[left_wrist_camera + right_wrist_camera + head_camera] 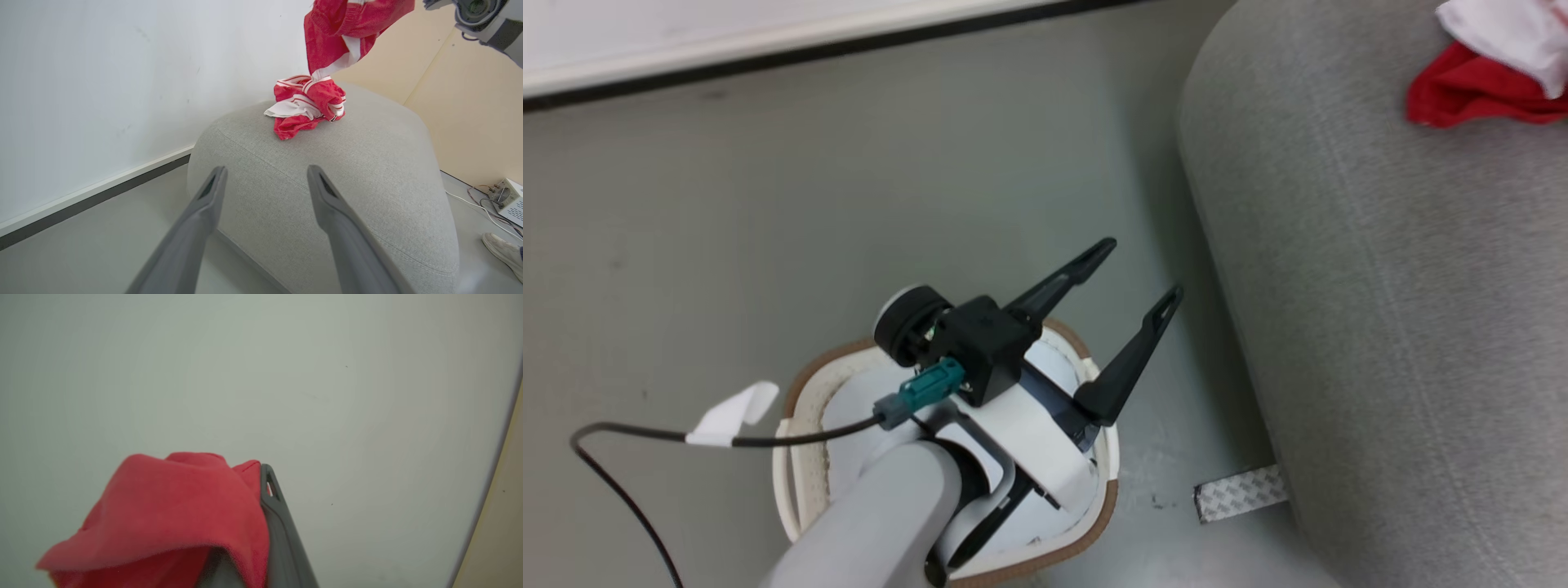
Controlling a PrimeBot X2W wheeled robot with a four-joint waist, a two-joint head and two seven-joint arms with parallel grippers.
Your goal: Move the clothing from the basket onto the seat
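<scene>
Clothing: the clothing is sitting half-landed. Its lower bundle is resting on top of the seat, and its upper length is hanging from above the bundle.
Seat: the seat is carrying that bundle near its far edge, towards the wall.
Right gripper: the right gripper is clamping down on red fabric. The cloth is draping over its fingers and leaving one dark finger showing.
Left gripper: the left gripper is hovering over the basket with its jaws spread wide, holding nothing.
Basket: the basket is standing on the floor just beside the seat. The part of its inside not covered by the arm is looking white.
Stage, as judged: the transfer is nearing its end, with the release not yet made.
Risk one: the fabric is wrapping the fingers, so on opening it may cling and get dragged back off as the arm pulls away.
Risk two: the bundle is sitting close to a rounded edge, so a tug or a sideways drop may send it sliding to the floor.
Risk three: the hanging length may fall outside the cushion top.
</scene>
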